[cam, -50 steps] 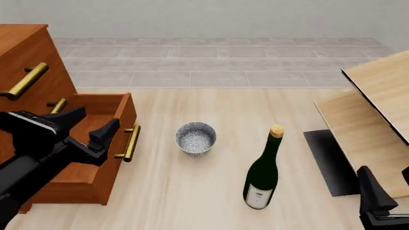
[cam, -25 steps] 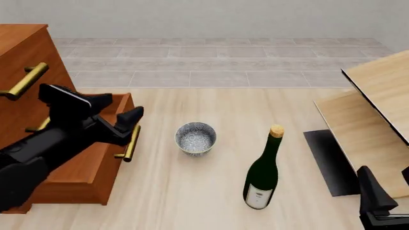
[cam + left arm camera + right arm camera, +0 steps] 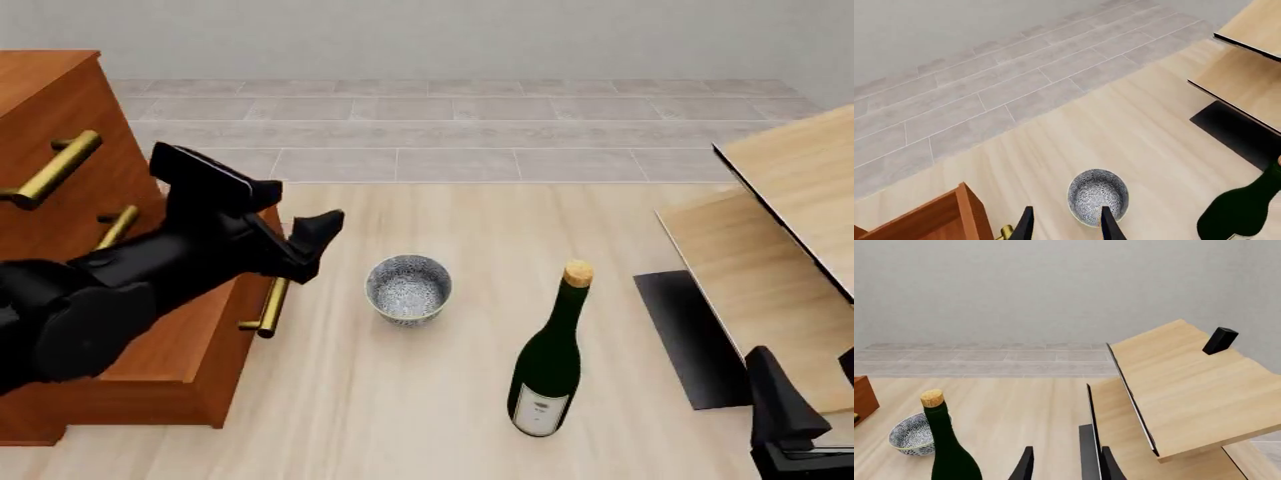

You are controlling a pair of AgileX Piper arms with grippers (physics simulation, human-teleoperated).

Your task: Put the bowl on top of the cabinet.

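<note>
The speckled blue-grey bowl point(image 3: 408, 287) stands upright on the light wood floor, just right of the cabinet's pulled-out drawer point(image 3: 171, 345). The reddish-brown cabinet point(image 3: 51, 118) with brass bar handles fills the left edge. My left gripper point(image 3: 304, 204) hangs open over the drawer's front right corner, a short way left of the bowl and above it. In the left wrist view the bowl point(image 3: 1098, 196) lies just ahead of the open left gripper point(image 3: 1066, 226). The right gripper point(image 3: 1066, 465) is open and empty at the near right, far from the bowl point(image 3: 913, 435).
A dark green wine bottle point(image 3: 550, 365) with a cork stands upright to the near right of the bowl. Pale wood furniture with black edging point(image 3: 787, 200) occupies the right side. Grey tiles point(image 3: 454, 130) run along the back. The drawer's brass handle point(image 3: 272, 300) juts toward the bowl.
My left arm has swung up and to the right, from over the open drawer to its front corner near the bowl. The bowl, the bottle and the right arm have not moved.
</note>
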